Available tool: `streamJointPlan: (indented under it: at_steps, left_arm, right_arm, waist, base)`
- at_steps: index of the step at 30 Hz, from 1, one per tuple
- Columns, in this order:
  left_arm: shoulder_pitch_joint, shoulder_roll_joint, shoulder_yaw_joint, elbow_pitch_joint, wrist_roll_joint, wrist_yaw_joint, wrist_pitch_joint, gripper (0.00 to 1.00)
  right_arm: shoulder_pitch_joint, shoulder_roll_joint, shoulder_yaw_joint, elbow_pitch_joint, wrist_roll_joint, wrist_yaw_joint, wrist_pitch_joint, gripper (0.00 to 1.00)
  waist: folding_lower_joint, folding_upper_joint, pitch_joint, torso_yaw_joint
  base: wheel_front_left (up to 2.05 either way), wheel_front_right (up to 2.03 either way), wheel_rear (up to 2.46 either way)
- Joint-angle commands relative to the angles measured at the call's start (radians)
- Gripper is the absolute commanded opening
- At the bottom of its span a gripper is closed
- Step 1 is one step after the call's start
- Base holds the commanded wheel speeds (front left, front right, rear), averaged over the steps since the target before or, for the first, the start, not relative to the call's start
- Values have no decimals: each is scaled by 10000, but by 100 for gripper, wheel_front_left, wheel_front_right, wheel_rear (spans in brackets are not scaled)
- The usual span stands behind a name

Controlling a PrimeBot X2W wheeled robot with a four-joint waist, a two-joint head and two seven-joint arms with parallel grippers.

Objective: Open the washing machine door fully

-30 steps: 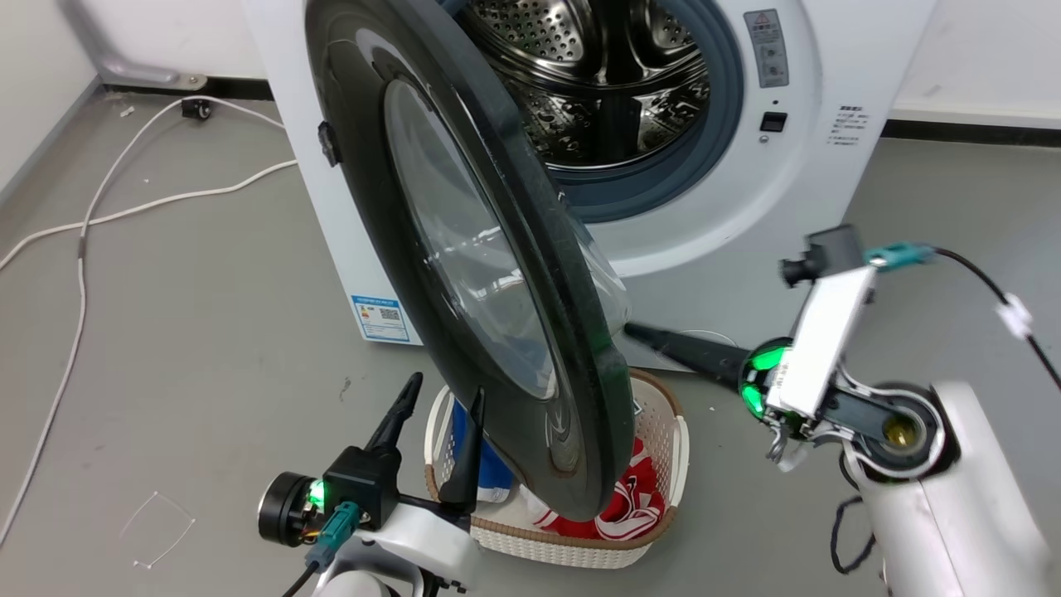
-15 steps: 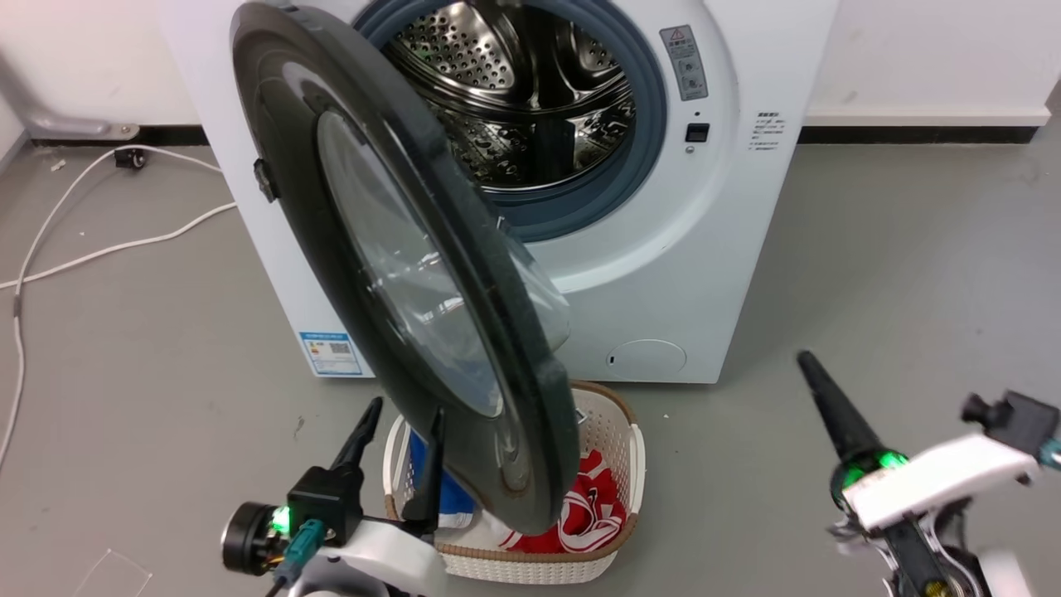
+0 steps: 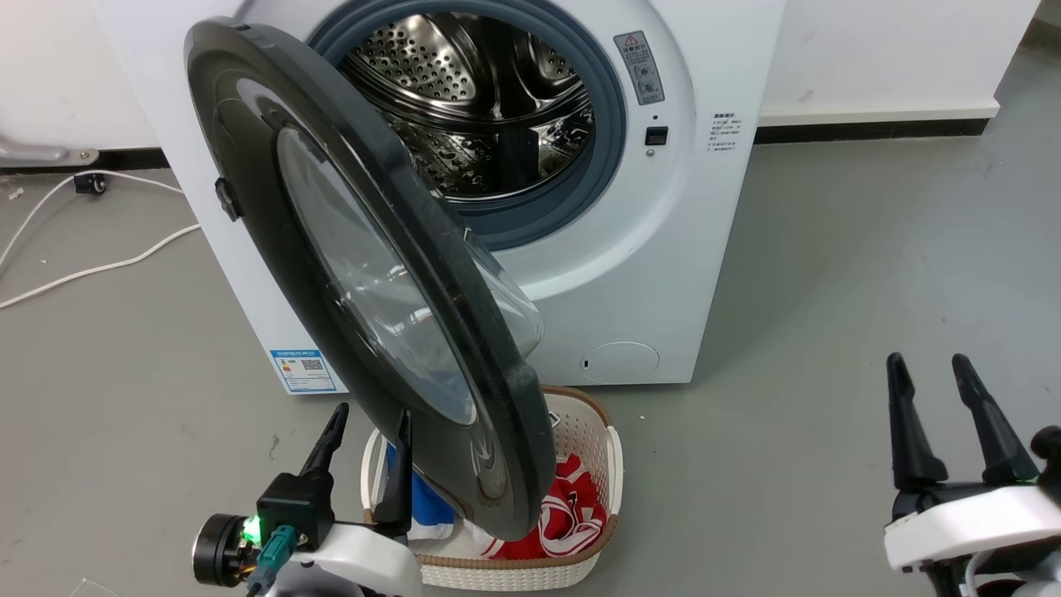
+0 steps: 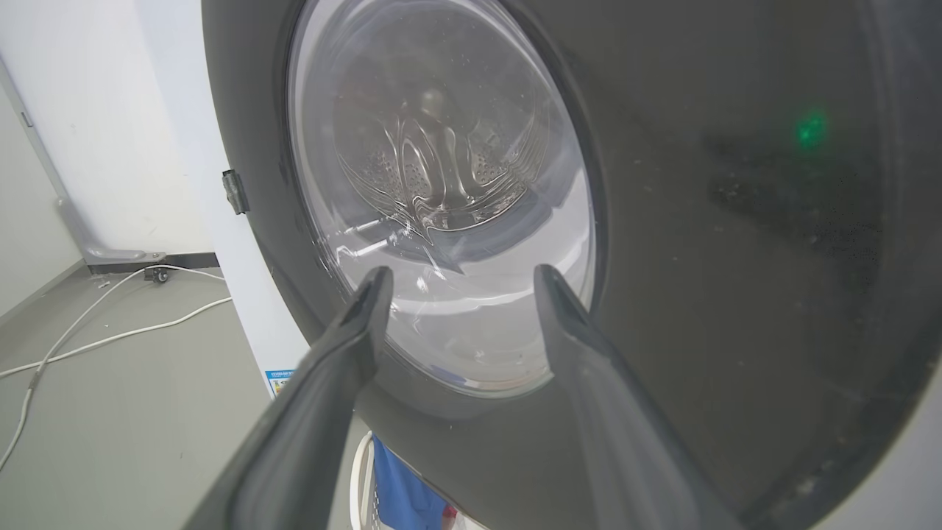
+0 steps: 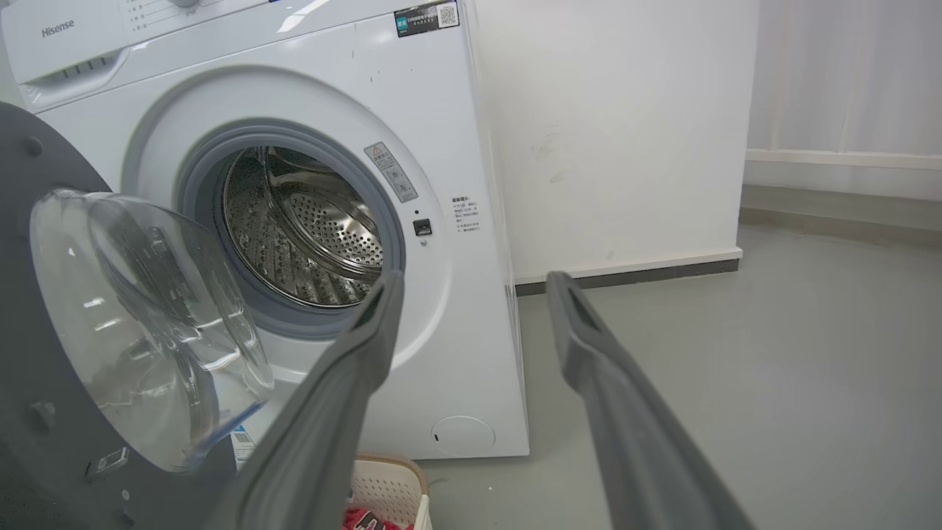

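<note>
The washing machine door (image 3: 365,274) is standing swung out from the left side of the washing machine (image 3: 704,249), well away from the drum mouth and angled so that its wide black rim is facing the head camera almost edge-on. Its clear bowl window is bulging back toward the machine, and in the right wrist view that bowl is showing as a glass dome on the door's grey inner face. The steel drum (image 3: 472,108) is lying exposed inside the grey gasket (image 3: 609,149). Lower on the white front, a blue label sticker (image 3: 302,371) is sitting at the left corner and a round flap (image 3: 620,362) near the right corner.

In the head view, the door's bottom edge is hanging over a white woven basket (image 3: 514,572) that is resting on the floor (image 3: 829,332) and holding a red cloth (image 3: 572,518) and a blue cloth (image 3: 427,506).

The left fingers (image 3: 326,444) are pointing up just beside the door's outer face, spread apart and gripping nothing; through the left wrist camera the window is showing between them, and whether either tip is touching the rim cannot be told. The right fingers (image 3: 905,423) are standing well to the right over bare floor, also parted and empty, aimed toward the machine's right edge. A white cable (image 3: 91,269) is trailing across the floor at the far left.
</note>
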Motion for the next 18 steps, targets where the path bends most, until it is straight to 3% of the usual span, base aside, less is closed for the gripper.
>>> streamJointPlan:
  at_steps: [1,7,18]
  left_arm:
    - [124,47,42,-38,79,43,-26,100]
    - [166,39,9,-18,125,55,-26,100]
    - [88,118,45,114,108,45,-26,100]
  right_arm:
    - [227,114,8,-92,-527,1,-75,100]
    - [453,415,373,302,-1693,0,-94,100]
    - [284,579,671,1119,-1821,0,-668,100]
  waist:
    - [0,0,-1,7]
    - [0,0,-15,51]
    - [0,0,-21,49]
  base:
    - [0,0,0]
    - [0,0,0]
    - [0,0,0]
